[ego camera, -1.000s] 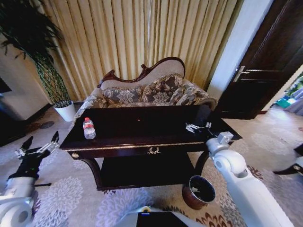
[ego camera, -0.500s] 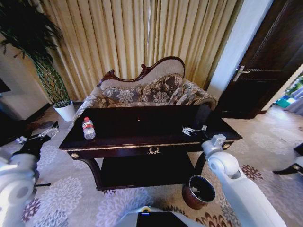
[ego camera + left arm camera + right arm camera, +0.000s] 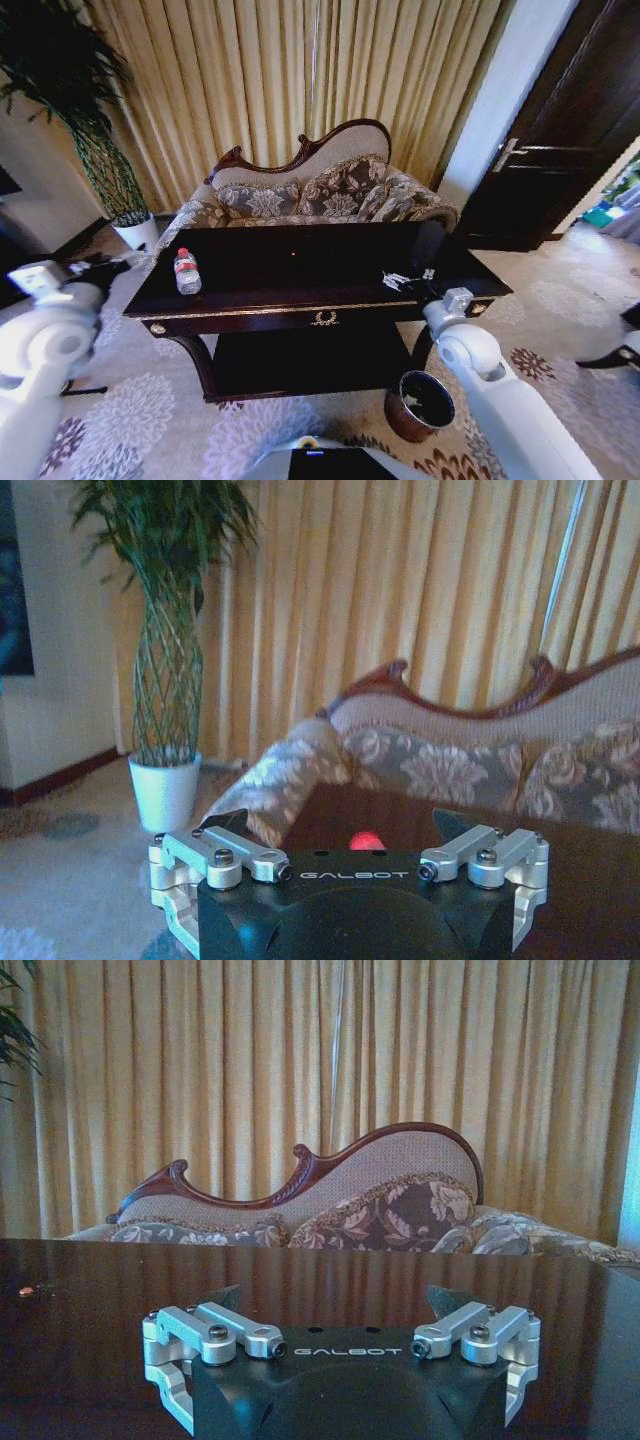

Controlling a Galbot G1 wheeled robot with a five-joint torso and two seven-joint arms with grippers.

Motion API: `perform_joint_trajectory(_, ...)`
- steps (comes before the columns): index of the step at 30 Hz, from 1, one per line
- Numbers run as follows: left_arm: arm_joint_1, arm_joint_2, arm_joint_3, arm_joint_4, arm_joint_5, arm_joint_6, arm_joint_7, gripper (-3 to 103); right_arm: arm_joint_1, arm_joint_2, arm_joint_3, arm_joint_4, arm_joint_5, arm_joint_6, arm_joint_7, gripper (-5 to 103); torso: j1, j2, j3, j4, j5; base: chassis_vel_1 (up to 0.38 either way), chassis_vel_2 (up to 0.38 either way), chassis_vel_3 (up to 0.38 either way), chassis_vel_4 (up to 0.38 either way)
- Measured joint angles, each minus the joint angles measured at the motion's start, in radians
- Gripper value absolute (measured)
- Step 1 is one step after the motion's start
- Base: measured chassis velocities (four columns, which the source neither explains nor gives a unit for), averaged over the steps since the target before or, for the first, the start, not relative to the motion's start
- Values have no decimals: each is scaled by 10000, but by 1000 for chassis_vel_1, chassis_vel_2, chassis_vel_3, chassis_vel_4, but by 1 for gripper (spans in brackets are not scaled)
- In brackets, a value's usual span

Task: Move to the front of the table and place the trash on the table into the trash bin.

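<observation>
The dark glossy table (image 3: 260, 292) with gold trim stands in front of me. A tiny orange scrap of trash (image 3: 293, 252) lies near the middle of its top and shows far to one side in the right wrist view (image 3: 25, 1290). On the carpet by the table's right front leg sits the round reddish-brown trash bin (image 3: 421, 405). My right gripper (image 3: 408, 278) hovers open just above the table's right part, nothing between its fingers (image 3: 335, 1295). Off the table's left end, my left gripper (image 3: 118, 264) is open and empty (image 3: 340, 825).
A water bottle (image 3: 187, 271) with a red cap stands on the table's left part. A sofa (image 3: 320, 195) sits behind the table before curtains. A plant in a white pot (image 3: 140, 232) is back left, a dark door (image 3: 570, 130) at right.
My left arm has sunk a little and swung in toward the table's left end. My right gripper has slid a little leftward over the tabletop. The scrap, bottle and bin have stayed put.
</observation>
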Motion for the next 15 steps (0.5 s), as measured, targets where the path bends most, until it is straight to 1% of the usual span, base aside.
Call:
perform_joint_trajectory(1, 0, 0, 0, 0, 0, 0, 0, 100, 0, 0, 0, 0, 0, 0, 0, 100, 0, 0, 0, 0, 0, 0, 0, 0, 0)
perform_joint_trajectory(2, -96, -28, 256, 4, -36, 15, -270, 100, 0, -16, 23, -43, 9, 0, 1, 100, 0, 0, 0, 0, 0, 0, 0, 0, 0)
perform_joint_trajectory(3, -211, -79, 586, 22, -136, 46, -673, 100, 4, -34, 26, -111, 18, 0, 1, 100, 0, 0, 0, 0, -2, 0, 0, 0, 0)
perform_joint_trajectory(4, -211, -79, 586, 22, -136, 46, -673, 100, 4, -34, 26, -111, 18, 0, 1, 100, 0, 0, 0, 0, -2, 0, 0, 0, 0)
perform_joint_trajectory(5, -321, -128, 861, 87, -247, 64, -994, 100, 31, -46, 15, -182, 20, 0, 1, 100, 0, -1, 1, 1, -1, 0, 0, 0, 0)
perform_joint_trajectory(6, -321, -128, 861, 87, -247, 64, -994, 100, 31, -46, 15, -182, 20, 0, 1, 100, 0, -1, 1, 1, -1, 0, 0, 0, 0)
perform_joint_trajectory(7, -435, -180, 1068, 228, -316, 67, -1169, 100, 72, -46, -32, -247, 22, 1, 2, 100, 0, 0, 0, 1, -1, 0, 0, 0, 0)
perform_joint_trajectory(9, -928, -252, 1537, 793, -366, 46, -1302, 100, 208, -29, -206, -380, 26, 5, 1, 100, 0, 0, 0, 3, -1, 0, 0, 0, 0)
perform_joint_trajectory(10, -928, -252, 1537, 793, -366, 46, -1302, 100, 208, -29, -206, -380, 26, 5, 1, 100, 0, 0, 0, 3, -1, 0, 0, 0, 0)
perform_joint_trajectory(13, -1630, -197, 2113, 1241, -506, 18, -1525, 100, 336, -15, -370, -519, 26, 7, 1, 100, 1, 0, 0, 2, -2, 0, 0, 0, 0)
perform_joint_trajectory(14, -1630, -197, 2113, 1241, -506, 18, -1525, 100, 336, -15, -370, -519, 26, 7, 1, 100, 1, 0, 0, 2, -2, 0, 0, 0, 0)
perform_joint_trajectory(15, -1878, -166, 2295, 1333, -588, 1, -1648, 100, 360, -14, -385, -560, 26, 9, 1, 100, 0, -1, 1, 1, -2, 0, 0, 0, 0)
